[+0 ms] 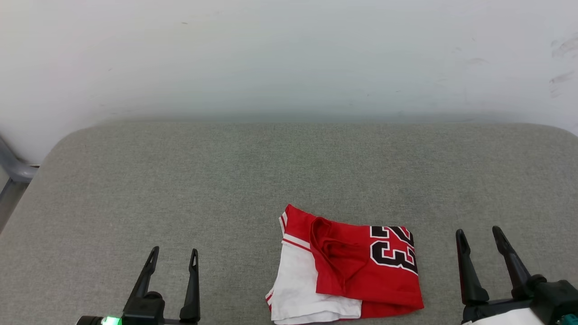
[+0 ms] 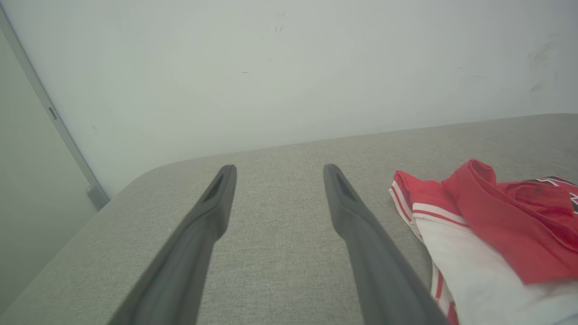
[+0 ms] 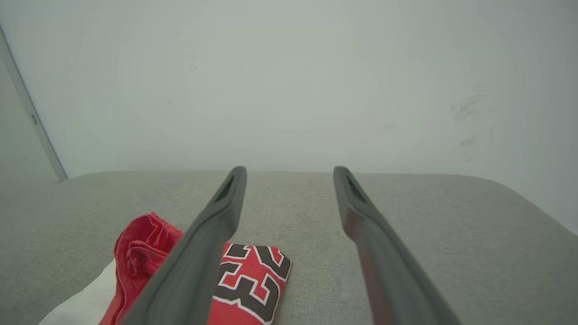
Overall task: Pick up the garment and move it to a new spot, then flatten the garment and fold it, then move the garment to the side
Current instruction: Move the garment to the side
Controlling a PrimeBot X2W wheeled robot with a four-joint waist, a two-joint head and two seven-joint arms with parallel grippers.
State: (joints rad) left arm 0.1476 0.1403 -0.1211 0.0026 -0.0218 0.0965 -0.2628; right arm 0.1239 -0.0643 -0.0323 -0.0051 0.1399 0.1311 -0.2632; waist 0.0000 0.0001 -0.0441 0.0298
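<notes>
1. The shirt (image 1: 347, 271) lies folded into a small bundle on the grey cloth-covered table (image 1: 180, 180), near the front edge and a little right of the middle in the head view
2. Its red body is on top, with the black, white-edged number 23 (image 1: 392, 249) at the right end, facing up and turned on its side
3. A white part (image 1: 298, 284) shows beneath the red on the left, with red and white striped trim along its edges
4. A rumpled red fold (image 1: 332, 248) rises a little in the middle of the bundle, so the shirt is not quite flat
5. The left gripper (image 1: 175, 249) is at the lower left of the head view, well apart from the shirt, its two dark fingers spread wide and holding nothing; a small green light (image 1: 109, 321) glows at its base
6. In the left wrist view bare table shows between those fingers, and the shirt lies off to the right, clear of them
7. The right gripper (image 1: 478, 231) is at the lower right, near the shirt's right edge but not touching it, its fingers likewise spread apart and holding nothing
8. In the right wrist view one finger crosses in front of the shirt, with the number 23 just beside it
9. Behind the table stands a pale wall (image 1: 289, 54) with faint scuff marks towards the right; a grey metal bar (image 1: 11, 171) shows by the table's left corner
</notes>
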